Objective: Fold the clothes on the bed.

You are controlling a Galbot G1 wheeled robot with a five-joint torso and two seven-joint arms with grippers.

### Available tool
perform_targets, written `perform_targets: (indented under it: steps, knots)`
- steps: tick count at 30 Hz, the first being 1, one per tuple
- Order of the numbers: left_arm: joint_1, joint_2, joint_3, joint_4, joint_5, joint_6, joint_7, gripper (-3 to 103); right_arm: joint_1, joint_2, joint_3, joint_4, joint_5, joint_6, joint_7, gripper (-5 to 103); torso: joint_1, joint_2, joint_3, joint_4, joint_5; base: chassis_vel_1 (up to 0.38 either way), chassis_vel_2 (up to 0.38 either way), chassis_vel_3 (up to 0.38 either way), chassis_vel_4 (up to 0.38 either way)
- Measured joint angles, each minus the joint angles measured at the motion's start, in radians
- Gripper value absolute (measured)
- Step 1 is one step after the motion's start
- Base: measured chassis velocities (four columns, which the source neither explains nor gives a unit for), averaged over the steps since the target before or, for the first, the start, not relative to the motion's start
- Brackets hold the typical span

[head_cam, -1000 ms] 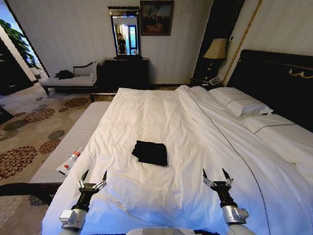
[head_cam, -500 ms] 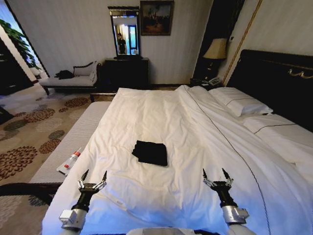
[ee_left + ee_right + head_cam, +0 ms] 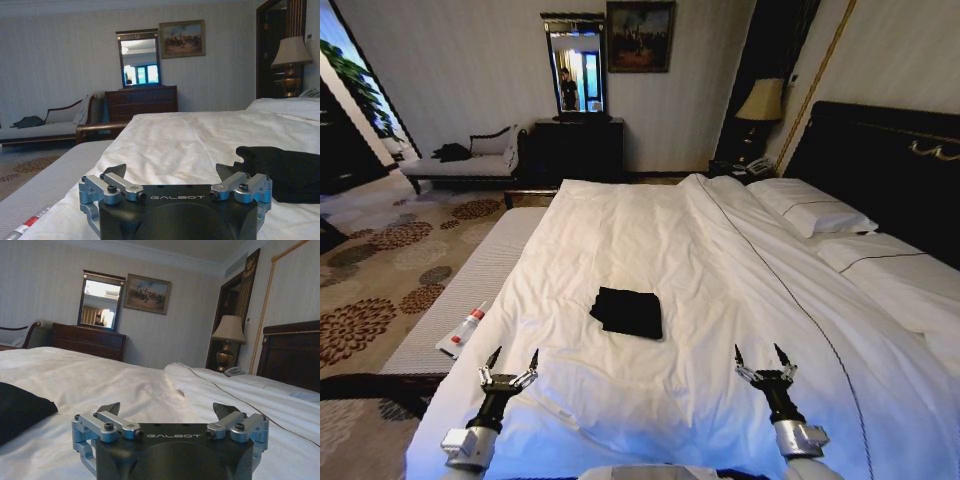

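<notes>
- The black T-shirt [image 3: 628, 312] lies already folded into a compact, roughly rectangular bundle, its near edge a little uneven; no lettering shows on the upturned face.
- It sits flat on the white duvet [image 3: 650, 250], about midway across the near half of the bed [image 3: 880, 150], and nothing touches it.
- From the left wrist view the same bundle [image 3: 285, 172] reads as a low, soft stack (thicker at one end), lying just beyond that gripper.
- From the right wrist view one dark corner of it [image 3: 20, 410] shows, resting on the bedding.
- One garment can be counted on the bed.
- The left gripper [image 3: 510, 361] hovers above the near edge of the duvet, well short of the T-shirt; its two fingers are spread wide and hold nothing.
- The right gripper [image 3: 764, 356] hovers at about the same depth on the other side, fingers likewise spread wide and empty.
- Two grippers in all, flanking the garment on either side but apart from it.
- Two white pillows [image 3: 820, 212] lie against the dark headboard [image 3: 900, 170].
- A grey bench [image 3: 470, 290] runs along the bed's left side, with one small tube [image 3: 463, 330] (white, red-capped) lying on it.
- Farther back: one dark dresser [image 3: 578, 148] with one mirror [image 3: 575, 65] above it, one framed painting [image 3: 640, 36], one table lamp [image 3: 762, 102] and one chaise longue [image 3: 465, 160].
</notes>
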Motion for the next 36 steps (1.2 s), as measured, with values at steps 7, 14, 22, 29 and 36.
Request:
perform_targets:
  steps: [7,14,22,29,36]
  knots:
    - [0.000,0.000,0.000,0.000,0.000,0.000,0.000,100,0.000,0.000,0.000,0.000,0.000,0.000,0.000,100,0.000,0.000,0.000,0.0000,0.0000,0.000,0.000,0.000,0.000]
    - [0.000,0.000,0.000,0.000,0.000,0.000,0.000,100,0.000,0.000,0.000,0.000,0.000,0.000,0.000,100,0.000,0.000,0.000,0.0000,0.0000,0.000,0.000,0.000,0.000]
    - [0.000,0.000,0.000,0.000,0.000,0.000,0.000,100,0.000,0.000,0.000,0.000,0.000,0.000,0.000,100,0.000,0.000,0.000,0.0000,0.0000,0.000,0.000,0.000,0.000]
    - [0.000,0.000,0.000,0.000,0.000,0.000,0.000,100,0.000,0.000,0.000,0.000,0.000,0.000,0.000,100,0.000,0.000,0.000,0.0000,0.0000,0.000,0.000,0.000,0.000]
    - [0.000,0.000,0.000,0.000,0.000,0.000,0.000,100,0.000,0.000,0.000,0.000,0.000,0.000,0.000,100,0.000,0.000,0.000,0.0000,0.0000,0.000,0.000,0.000,0.000]
